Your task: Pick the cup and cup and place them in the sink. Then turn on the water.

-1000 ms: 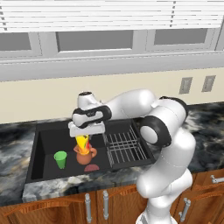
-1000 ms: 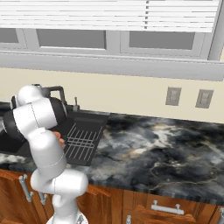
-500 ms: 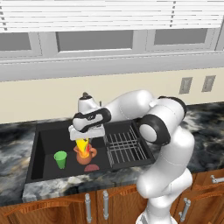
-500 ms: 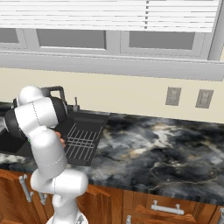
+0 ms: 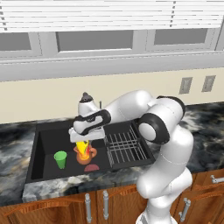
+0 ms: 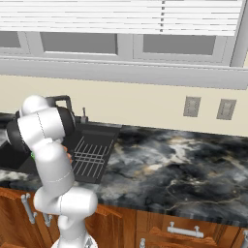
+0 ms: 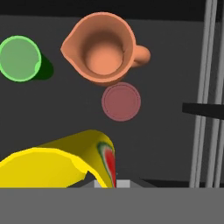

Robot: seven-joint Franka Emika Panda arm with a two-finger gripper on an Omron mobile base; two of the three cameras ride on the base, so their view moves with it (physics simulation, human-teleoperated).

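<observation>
1. White robot arm reaches into the wide matte-black sink [image 5: 43, 148], centre-left of the left base view; its end effector [image 5: 84, 143] hangs low over the basin, clenched on the yellow tapered cup with orange-red pattern [image 5: 82, 145].
2. In the hand view the yellow cup [image 7: 57, 164] sits at lower left, pinched at the rim and tilted, with its red-and-green print facing centre frame.
3. The plain bright green cup [image 5: 60, 159] stands upright on the sink floor, left of the end effector; upper left in the hand view [image 7: 19, 58]. That one looks done.
4. A terracotta-brown jug with handle [image 7: 103, 48] sits top centre of the hand view, behind the held cup in the left base view [image 5: 85, 155]. A dull red flat disc [image 7: 121, 102] lies just beside it.
5. Risk: releasing here could land the yellow cup on the sink floor in front of the jug, so it tips or bounces. The jug is beyond the drop line.
6. Risk: a rim pinch on a tilted cup may slip early.
7. The ribbed wire rack [image 5: 124, 146] is to the right; a sideways swing could clip it.
8. Black faucet [image 5: 86, 97] is behind the arm; water not yet on.
</observation>
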